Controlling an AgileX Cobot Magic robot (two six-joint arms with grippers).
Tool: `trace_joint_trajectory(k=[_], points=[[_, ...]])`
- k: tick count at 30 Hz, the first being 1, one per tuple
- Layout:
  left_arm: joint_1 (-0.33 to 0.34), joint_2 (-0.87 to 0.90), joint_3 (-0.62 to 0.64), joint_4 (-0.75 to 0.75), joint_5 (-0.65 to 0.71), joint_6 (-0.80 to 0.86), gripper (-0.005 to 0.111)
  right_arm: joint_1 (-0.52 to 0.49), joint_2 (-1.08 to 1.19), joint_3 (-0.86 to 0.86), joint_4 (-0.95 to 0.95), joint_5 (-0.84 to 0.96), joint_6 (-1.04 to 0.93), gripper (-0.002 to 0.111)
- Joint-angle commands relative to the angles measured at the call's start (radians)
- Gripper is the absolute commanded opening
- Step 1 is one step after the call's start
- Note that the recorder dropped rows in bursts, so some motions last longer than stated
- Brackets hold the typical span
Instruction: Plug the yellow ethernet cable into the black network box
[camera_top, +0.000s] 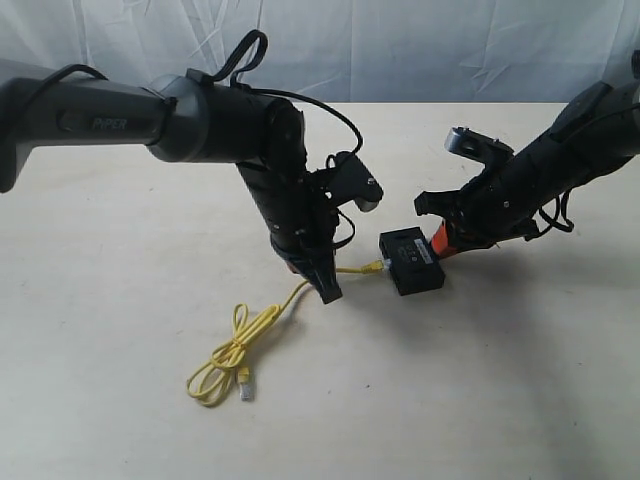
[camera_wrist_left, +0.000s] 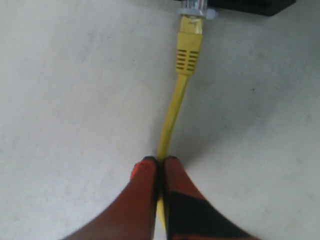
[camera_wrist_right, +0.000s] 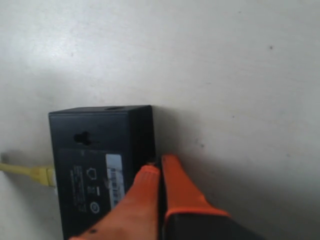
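Pinched on the yellow ethernet cable (camera_wrist_left: 172, 107), the left gripper (camera_wrist_left: 159, 162) should push squarely into the black network box (camera_wrist_right: 95, 165), braced by the closed right gripper (camera_wrist_right: 159, 165).

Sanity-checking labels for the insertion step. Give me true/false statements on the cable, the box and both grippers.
1. The left gripper is pinching the yellow ethernet cable behind its plug. True.
2. The right gripper hangs wide open above the black network box. False: it is shut and rests against the box's side.
3. The cable's free end lies looped on the table. True.
4. The held plug points away from the box. False: it sits right at the box's side.
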Motion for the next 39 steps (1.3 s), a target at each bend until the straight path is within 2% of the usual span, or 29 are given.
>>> trace_joint_trajectory(k=[1, 20, 34, 39], points=[[-0.002, -0.004, -0.003, -0.017, -0.009, 0.004, 0.0, 0.0, -0.002, -0.003, 0.002, 0.005, -0.009, -0.001], [-0.002, -0.004, -0.003, -0.023, -0.05, 0.014, 0.0, 0.034, -0.002, -0.003, 0.002, 0.012, -0.009, -0.001], [-0.002, -0.004, -0.003, -0.021, -0.047, 0.014, 0.0, -0.015, -0.048, -0.003, -0.108, -0.057, 0.077, -0.001], [-0.002, -0.004, -0.003, -0.023, -0.047, 0.014, 0.0, 0.035, -0.031, -0.003, -0.091, -0.051, 0.064, -0.001]])
